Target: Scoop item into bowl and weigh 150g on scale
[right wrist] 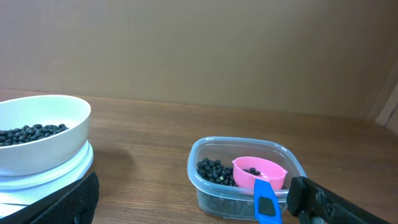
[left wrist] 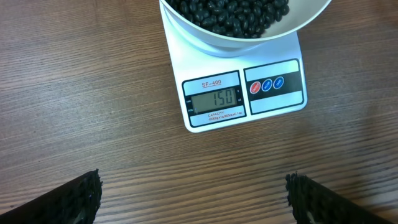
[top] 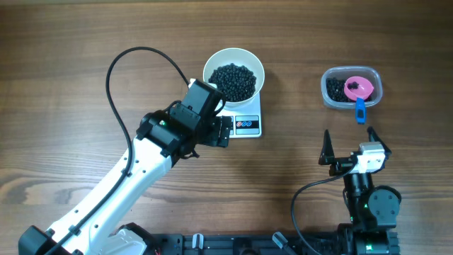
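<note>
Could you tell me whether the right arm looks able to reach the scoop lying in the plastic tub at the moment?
Probably yes: the right gripper is open and faces the tub, nothing stands between them, and the scoop pokes its blue handle over the rim toward it.

One round white bowl [top: 207, 71], one white rectangular digital scale [top: 245, 126], one clear plastic tub [top: 330, 95], one pink blue-handled scoop [top: 359, 88], two robot arms [top: 134, 173] [top: 364, 190], small black beans [top: 233, 79] too many to count

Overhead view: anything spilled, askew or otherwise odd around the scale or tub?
Nothing stands out. The bowl sits on the scale with the beans inside, none loose on the table. The scoop rests in the tub, its handle over the rim. The left gripper and right gripper are open and empty.
</note>
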`<state>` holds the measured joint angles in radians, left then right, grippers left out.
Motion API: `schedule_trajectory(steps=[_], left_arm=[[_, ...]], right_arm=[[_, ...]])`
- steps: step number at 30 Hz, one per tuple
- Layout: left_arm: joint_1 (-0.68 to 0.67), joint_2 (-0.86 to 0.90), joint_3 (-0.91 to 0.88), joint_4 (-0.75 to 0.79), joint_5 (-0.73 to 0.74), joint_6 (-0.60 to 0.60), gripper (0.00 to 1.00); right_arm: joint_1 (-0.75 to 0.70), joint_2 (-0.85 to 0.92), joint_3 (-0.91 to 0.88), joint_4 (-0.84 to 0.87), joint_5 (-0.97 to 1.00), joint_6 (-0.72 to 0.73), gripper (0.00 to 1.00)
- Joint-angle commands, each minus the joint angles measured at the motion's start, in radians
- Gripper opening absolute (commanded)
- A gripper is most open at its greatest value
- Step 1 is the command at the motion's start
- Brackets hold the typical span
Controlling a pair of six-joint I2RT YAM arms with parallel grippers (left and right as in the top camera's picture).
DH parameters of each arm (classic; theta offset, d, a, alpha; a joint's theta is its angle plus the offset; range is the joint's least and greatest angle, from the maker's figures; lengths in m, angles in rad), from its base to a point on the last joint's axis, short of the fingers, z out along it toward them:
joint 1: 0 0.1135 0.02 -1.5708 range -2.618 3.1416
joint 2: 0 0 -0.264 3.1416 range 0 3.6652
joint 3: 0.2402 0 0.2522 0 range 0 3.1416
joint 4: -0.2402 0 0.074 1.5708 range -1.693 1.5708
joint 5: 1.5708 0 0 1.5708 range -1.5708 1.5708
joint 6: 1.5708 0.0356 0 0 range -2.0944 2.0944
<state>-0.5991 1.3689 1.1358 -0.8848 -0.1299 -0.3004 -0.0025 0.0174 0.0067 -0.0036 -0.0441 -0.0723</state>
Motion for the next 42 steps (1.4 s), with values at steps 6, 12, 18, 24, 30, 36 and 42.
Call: schedule_trajectory(steps=[6, 12, 18, 24, 30, 36, 42], left_arm=[[0.008, 0.006, -0.005, 0.003, 0.005, 0.009, 1.0], [0.008, 0.006, -0.005, 0.003, 0.005, 0.009, 1.0], [0.008, 0.006, -0.005, 0.003, 0.005, 0.009, 1.0], [0.008, 0.006, -0.005, 0.002, 0.006, 0.008, 1.0], [0.024, 0.004, -0.005, 0.008, 0.006, 0.005, 1.0], [0.095, -0.011, -0.005, 0.052, 0.005, 0.002, 1.0], [0.192, -0.052, -0.006, 0.053, 0.005, 0.002, 1.0]], right_arm=[[0.005, -0.014, -0.001, 0.003, -0.009, -0.004, 1.0], [0.005, -0.014, -0.001, 0.003, -0.009, -0.004, 1.0], [0.005, -0.014, -0.001, 0.003, -0.009, -0.004, 1.0], [0.005, -0.014, -0.001, 0.003, -0.009, -0.004, 1.0], [0.005, -0.014, -0.001, 0.003, -0.009, -0.004, 1.0], [0.005, -0.014, -0.001, 0.003, -0.009, -0.004, 1.0], [0.005, -0.014, -0.001, 0.003, -0.009, -0.003, 1.0]])
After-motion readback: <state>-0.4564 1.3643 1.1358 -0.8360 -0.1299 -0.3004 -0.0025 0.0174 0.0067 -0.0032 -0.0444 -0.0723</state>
